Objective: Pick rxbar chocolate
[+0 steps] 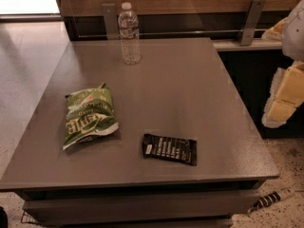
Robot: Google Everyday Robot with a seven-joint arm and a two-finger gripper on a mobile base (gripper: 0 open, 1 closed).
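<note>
The rxbar chocolate (169, 149) is a small flat black wrapper with rows of white text and a small white patch at its left end. It lies flat near the front edge of the grey table (190, 84), a little right of centre. My gripper (283, 98), white with yellowish parts, hangs at the right edge of the view, beyond the table's right side. It is well apart from the bar, up and to the right of it. It holds nothing that I can see.
A crinkled green chip bag (89, 115) lies on the table's left, apart from the bar. A clear water bottle (129, 32) stands upright at the back. A wooden wall with metal brackets (251, 20) runs behind. A striped object (273, 198) lies on the floor, front right.
</note>
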